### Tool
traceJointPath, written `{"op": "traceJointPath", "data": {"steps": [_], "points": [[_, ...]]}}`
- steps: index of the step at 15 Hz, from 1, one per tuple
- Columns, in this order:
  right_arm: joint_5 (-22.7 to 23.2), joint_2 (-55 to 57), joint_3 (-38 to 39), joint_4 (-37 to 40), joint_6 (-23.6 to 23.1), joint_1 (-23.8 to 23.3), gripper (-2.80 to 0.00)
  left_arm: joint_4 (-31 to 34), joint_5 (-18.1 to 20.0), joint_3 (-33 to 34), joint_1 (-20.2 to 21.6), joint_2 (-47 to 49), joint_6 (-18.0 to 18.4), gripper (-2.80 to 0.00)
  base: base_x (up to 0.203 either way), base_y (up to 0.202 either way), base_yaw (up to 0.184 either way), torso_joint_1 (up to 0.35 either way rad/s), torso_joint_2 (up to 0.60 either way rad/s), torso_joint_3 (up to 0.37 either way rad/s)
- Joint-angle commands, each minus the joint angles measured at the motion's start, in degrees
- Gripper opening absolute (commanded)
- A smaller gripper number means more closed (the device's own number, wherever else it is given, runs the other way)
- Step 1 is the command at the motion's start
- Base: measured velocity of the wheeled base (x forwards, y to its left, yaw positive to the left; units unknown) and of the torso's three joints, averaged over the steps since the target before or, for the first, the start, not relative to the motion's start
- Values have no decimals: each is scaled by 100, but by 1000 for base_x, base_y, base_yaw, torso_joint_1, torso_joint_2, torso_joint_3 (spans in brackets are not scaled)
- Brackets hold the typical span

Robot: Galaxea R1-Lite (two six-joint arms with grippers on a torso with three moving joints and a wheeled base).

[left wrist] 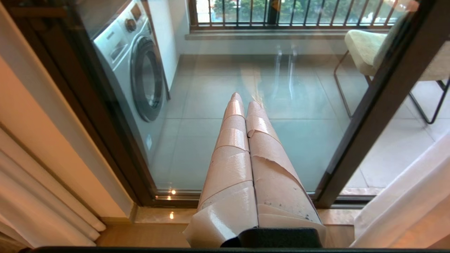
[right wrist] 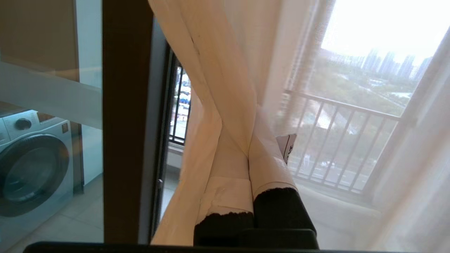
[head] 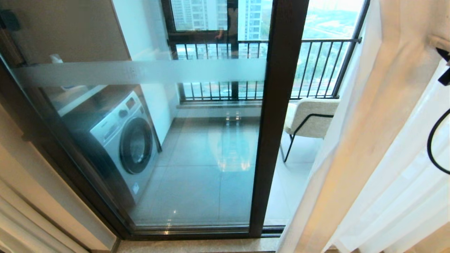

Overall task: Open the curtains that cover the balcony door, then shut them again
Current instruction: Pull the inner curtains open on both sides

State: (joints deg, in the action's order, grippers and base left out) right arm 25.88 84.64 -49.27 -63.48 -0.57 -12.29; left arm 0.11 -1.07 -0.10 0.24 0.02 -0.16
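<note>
From the head camera, the balcony door [head: 277, 116] stands uncovered across most of the view: a dark upright post, glass on its left and an open gap on its right, and a frosted band [head: 140, 72] running level across the left panel. The curtains [head: 355, 147] hang gathered on the right, sheer white folds that pick up a warm tone where they bunch thickest. Beyond the door sit a washing machine [head: 123, 140], a pale chair [head: 311, 117] on thin black legs and a black-barred railing [head: 316, 66]. Only part of the right end effector shows here, at the upper right edge, above a loop of black cable [head: 434, 140].

The left wrist camera adds what the head view lacks: the left end effector [left wrist: 242, 98], its tape-wrapped fingers [left wrist: 232, 140] pressed together with nothing between them, pointing at the lower glass of the door [left wrist: 379, 105] and touching no fabric. A beige drape [left wrist: 45, 207] hangs at the side near the washer [left wrist: 140, 70], and a strip of sheer curtain [left wrist: 404, 207] lies at the other side.

The right wrist camera shows the grip itself. The right end effector [right wrist: 248, 147] is closed on a pinched fold of the curtain [right wrist: 225, 70], the cloth drawn up from between the taped fingers [right wrist: 228, 165] in a tight twist and fanning wider above. Beside it, thinner fabric veils the railing [right wrist: 344, 133] and the city beyond, which show through it softly.
</note>
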Motion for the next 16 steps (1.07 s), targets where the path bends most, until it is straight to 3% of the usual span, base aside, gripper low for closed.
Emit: {"op": "traceJointPath", "data": {"steps": [1,16], "points": [[19,9,-12,-33,-4,-2,-280,-2,-7,1,2,-2,-2,-280,0,-185,1,-2,7,2],[22,-9,-47,-33,5,-98,-280,-2,-7,1,2,-2,-2,-280,0,-186,2,1,2,4]]}}
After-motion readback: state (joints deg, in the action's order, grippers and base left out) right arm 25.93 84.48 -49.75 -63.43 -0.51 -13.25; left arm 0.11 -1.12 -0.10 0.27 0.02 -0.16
